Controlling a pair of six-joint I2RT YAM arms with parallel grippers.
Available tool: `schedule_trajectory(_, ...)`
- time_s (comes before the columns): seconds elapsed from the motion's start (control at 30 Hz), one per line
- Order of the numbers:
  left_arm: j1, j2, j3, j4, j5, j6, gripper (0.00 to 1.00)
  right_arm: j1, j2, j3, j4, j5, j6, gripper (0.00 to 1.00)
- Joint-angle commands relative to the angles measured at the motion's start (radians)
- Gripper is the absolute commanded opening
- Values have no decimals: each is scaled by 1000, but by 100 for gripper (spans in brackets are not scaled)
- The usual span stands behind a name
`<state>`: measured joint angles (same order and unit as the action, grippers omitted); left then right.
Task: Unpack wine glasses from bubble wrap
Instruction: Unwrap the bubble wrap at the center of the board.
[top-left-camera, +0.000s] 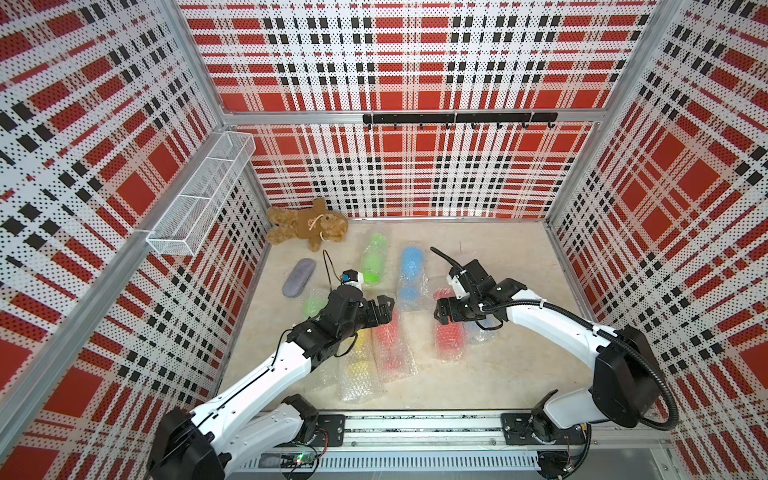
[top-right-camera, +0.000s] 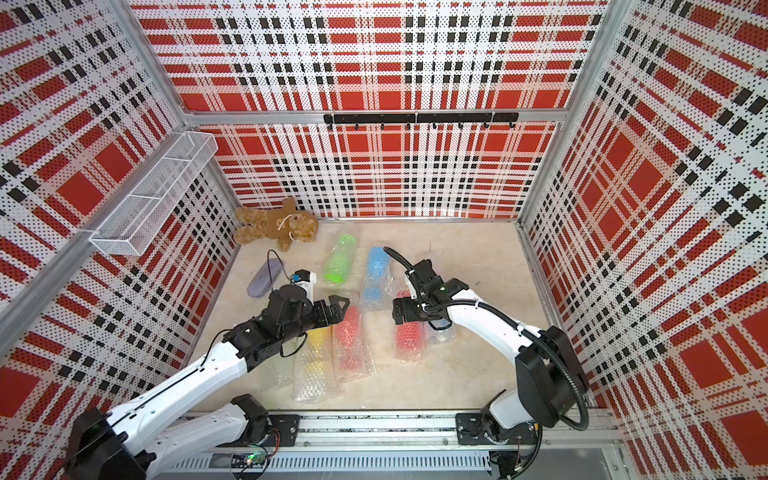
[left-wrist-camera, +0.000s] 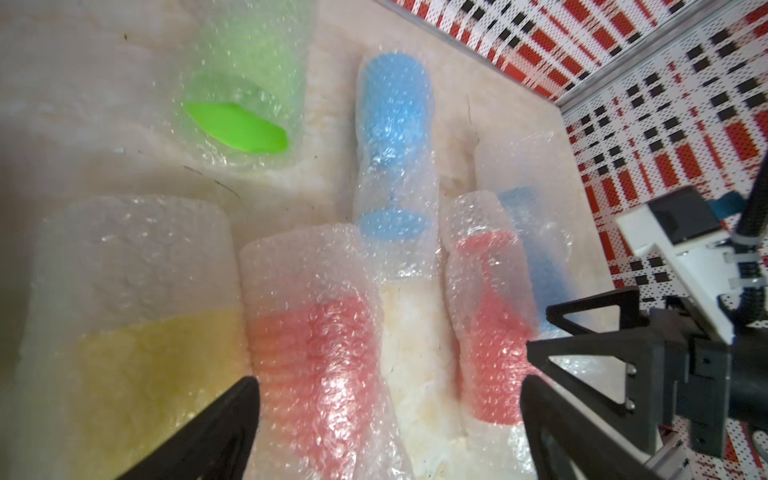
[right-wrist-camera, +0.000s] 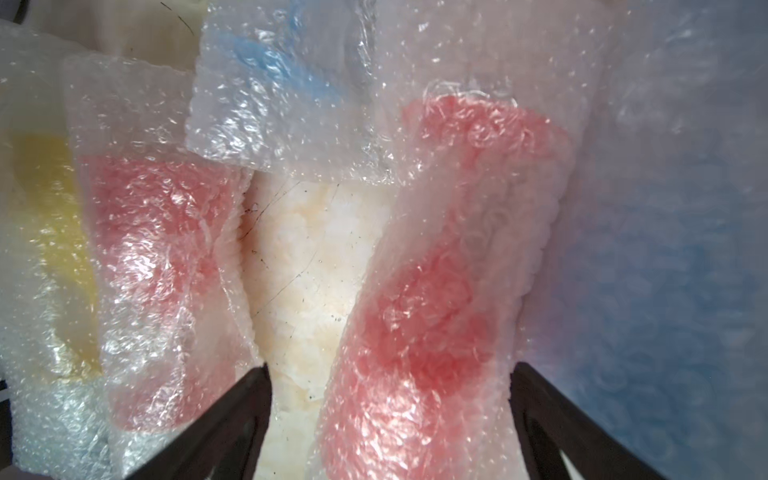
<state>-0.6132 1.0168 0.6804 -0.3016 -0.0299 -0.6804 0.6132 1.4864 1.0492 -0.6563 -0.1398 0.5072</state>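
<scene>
Right gripper (right-wrist-camera: 390, 368) astride wrapped red wine glass (right-wrist-camera: 436, 328)

Both top views look steeply down from high above the front rail (top-left-camera: 415, 428), covering the whole table (top-left-camera: 498, 374). Each wrist view looks from close above the bubble wrap (left-wrist-camera: 137, 249), the left one toward the back wall (left-wrist-camera: 519, 37). Both share the yellow goblet (right-wrist-camera: 54, 216) and the red goblet (left-wrist-camera: 316, 332) just beside it

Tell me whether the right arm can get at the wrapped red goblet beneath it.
Probably yes: the right gripper hangs open over that red goblet, nothing between them but its own bubble wrap.
</scene>
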Motion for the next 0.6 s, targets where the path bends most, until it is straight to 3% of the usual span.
schedule_trajectory(0.0,-5,8,-2,22,31,-4,99,4,23,3,20,-26,19,86)
schedule_trajectory(0.2,5,29,-38,7,58,-29,100,37,-38,41,-1,-37,14,85)
schedule_trajectory(0.3,2,58,-49,7,77,-41,94,38,-59,37,6,-55,20,81)
schedule_trajectory(0.57,-100,257,115,-181,-69,-47,97,37,-115,34,11,12,67,78)
